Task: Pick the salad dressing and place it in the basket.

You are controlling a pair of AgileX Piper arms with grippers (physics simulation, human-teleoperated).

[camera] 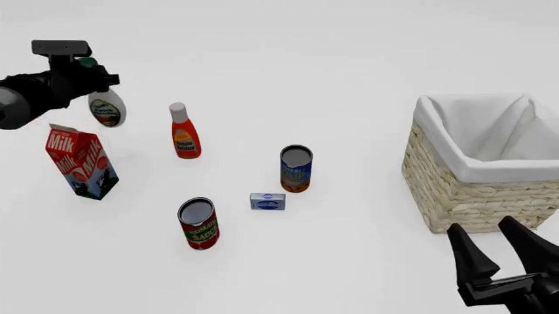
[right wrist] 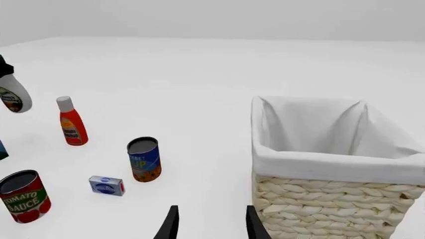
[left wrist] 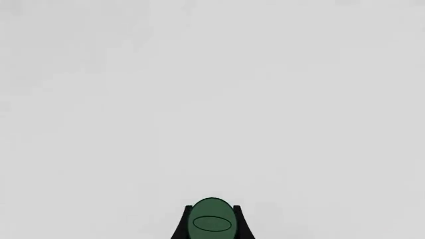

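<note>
Left wrist view: green cap of the dressing, seen end-on, wedged between two dark fingers of the left gripper; jaws clamped on the neck; nothing but pale table beyond. Front view: dressing hanging cap-up and tilted from the left gripper at far left, seemingly lifted clear of the surface, above and behind the milk carton; red bottle just to its right; blue can, small box and tomato can spread across the middle; basket at far right, well apart from the bottle. Right gripper low at bottom right, fingers spread, holding nothing, near the basket's front corner. Right wrist view: basket open-topped, white lining folded over the rim, interior apparently empty; right gripper fingertips apart; dressing visible at the far edge. Step in hand, as judged: carry across to the basket. Advice: keep grip firm on the neck, travel high enough to pass over red bottle and cans, centre over the lining before lowering, release only once inside the rim. Risk: pendulum swing of the bottle, slipping at the narrow neck.
</note>
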